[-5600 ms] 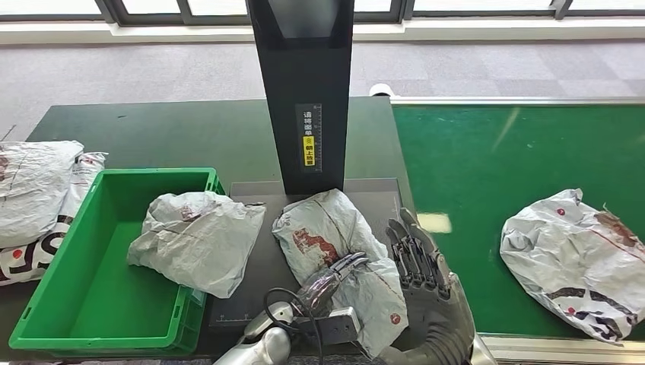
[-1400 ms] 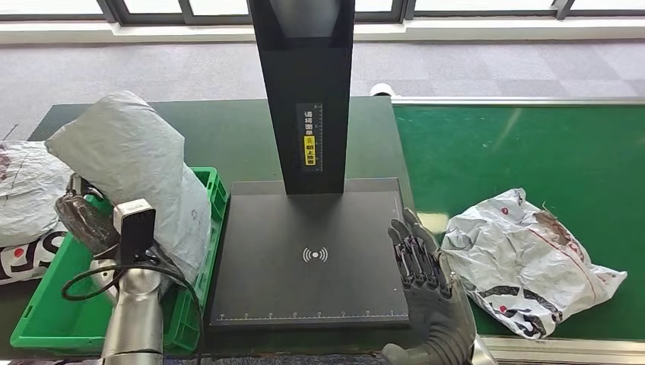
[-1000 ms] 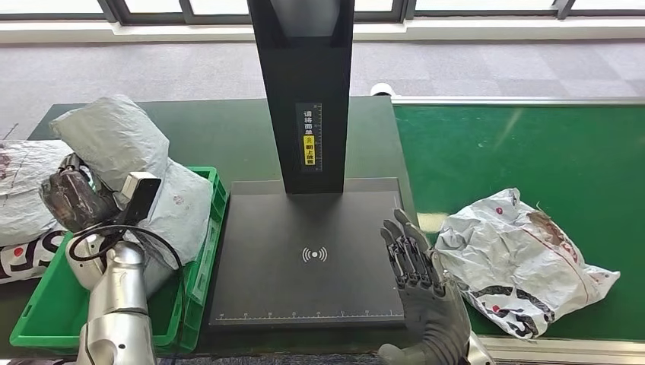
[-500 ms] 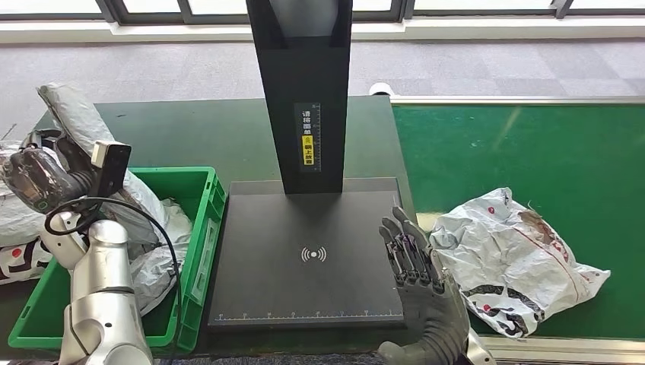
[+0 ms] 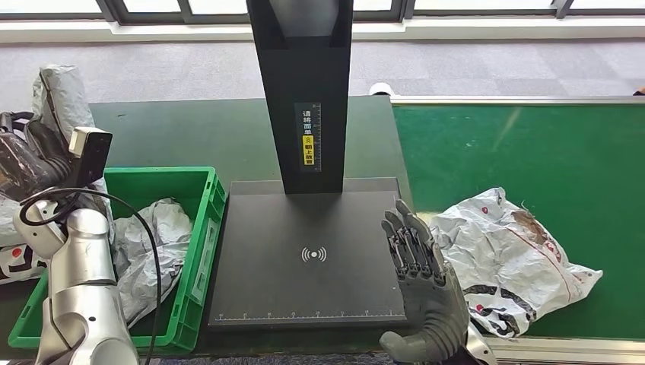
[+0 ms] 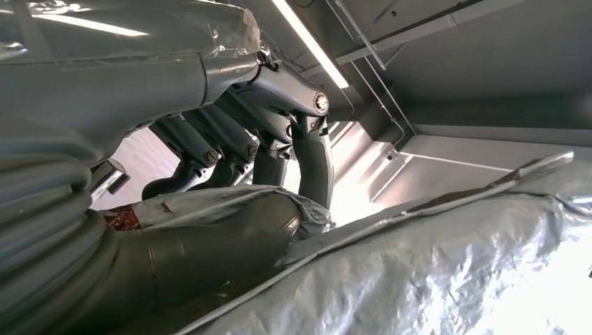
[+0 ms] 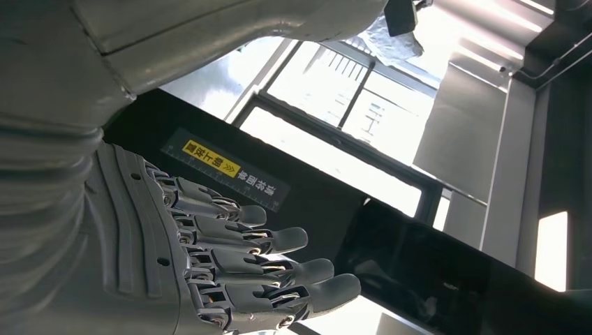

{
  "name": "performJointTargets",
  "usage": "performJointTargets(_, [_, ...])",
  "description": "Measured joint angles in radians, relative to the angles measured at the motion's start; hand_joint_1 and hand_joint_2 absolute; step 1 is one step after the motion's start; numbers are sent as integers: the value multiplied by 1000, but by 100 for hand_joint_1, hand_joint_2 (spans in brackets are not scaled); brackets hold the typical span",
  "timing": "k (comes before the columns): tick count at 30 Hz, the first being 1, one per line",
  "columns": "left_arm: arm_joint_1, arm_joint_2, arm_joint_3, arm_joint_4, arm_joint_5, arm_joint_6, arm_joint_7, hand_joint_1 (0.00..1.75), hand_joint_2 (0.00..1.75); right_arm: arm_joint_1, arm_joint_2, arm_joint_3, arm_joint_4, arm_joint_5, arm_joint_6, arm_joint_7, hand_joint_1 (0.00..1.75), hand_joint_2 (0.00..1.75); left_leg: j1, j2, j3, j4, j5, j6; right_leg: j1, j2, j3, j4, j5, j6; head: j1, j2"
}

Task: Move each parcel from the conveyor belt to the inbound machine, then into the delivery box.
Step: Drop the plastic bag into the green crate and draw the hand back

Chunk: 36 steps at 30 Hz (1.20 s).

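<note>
Left hand (image 5: 27, 163): fingers clamped on a grey parcel (image 5: 57, 91), raised left of the green box (image 5: 199, 228).
Right hand (image 5: 418, 262): fingers apart, holding nothing (between scanner plate (image 5: 304, 258) and belt parcel (image 5: 517, 258)).
Box: holds another parcel (image 5: 152, 243).

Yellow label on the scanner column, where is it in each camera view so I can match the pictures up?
Head view: the yellow label sits halfway up the black column, upper centre.
Right wrist view: the label lies slanted on the dark panel just past the fingers.
Left wrist view: not in this picture.
Shared landmark: the right hand, open beside the scanner plate, also seen close up.
</note>
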Motion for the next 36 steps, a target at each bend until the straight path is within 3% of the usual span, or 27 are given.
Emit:
performJointTargets(5, [22, -8, -54, 89, 66, -10, 2, 175, 175, -3, -2, 0, 3, -1, -3, 0, 0, 175, 0, -1, 0, 0, 0, 0, -1, 0, 0, 0, 0, 0, 0, 0])
performJointTargets(17, [116, -39, -187, 212, 318, -152, -41, 175, 175, 1, -3, 0, 3, 4, 8, 0, 0, 175, 0, 1, 0, 0, 0, 0, 0, 1, -1, 0, 0, 0, 0, 0])
performJointTargets(18, [119, -39, -192, 216, 322, -156, -43, 142, 175, 2, -3, 0, 3, 4, 8, 0, 0, 175, 0, 1, -1, 0, 0, 0, 0, 1, -1, 0, 0, 0, 0, 0])
performJointTargets(21, [125, -40, -203, 226, 351, -183, -57, 11, 175, 3, -3, 0, 3, 4, 8, 0, 0, 175, 0, 1, -1, 0, 0, 0, 0, 1, -1, 0, 0, 0, 0, 0])
performJointTargets(22, [128, -41, -207, 229, 372, -199, -68, 0, 131, 4, -3, 0, 3, 4, 8, 0, 0, 175, 0, 1, -1, 0, 0, 0, 0, 1, -1, 0, 0, 0, 0, 0])
performJointTargets(25, [147, -43, -227, 226, 453, -240, -106, 0, 0, 8, -4, 0, 3, 4, 5, 0, 0, 175, 0, 1, -1, 0, 0, 0, 0, 1, -1, 0, 0, 0, 0, 0])
performJointTargets(31, [235, -73, -271, 92, 758, -301, -180, 0, 0, 14, -5, 0, 3, 0, -9, 0, 0, 175, 0, 2, -1, 0, -1, 0, -1, 2, -1, 0, 0, 0, 0, 0])
performJointTargets(36, [277, -89, -289, 1, 808, -318, -193, 0, 0, 15, -5, 0, 3, -3, -12, 0, 0, 175, 0, 1, -1, 0, -1, 0, 0, 2, -1, 0, 0, 0, 0, 0])
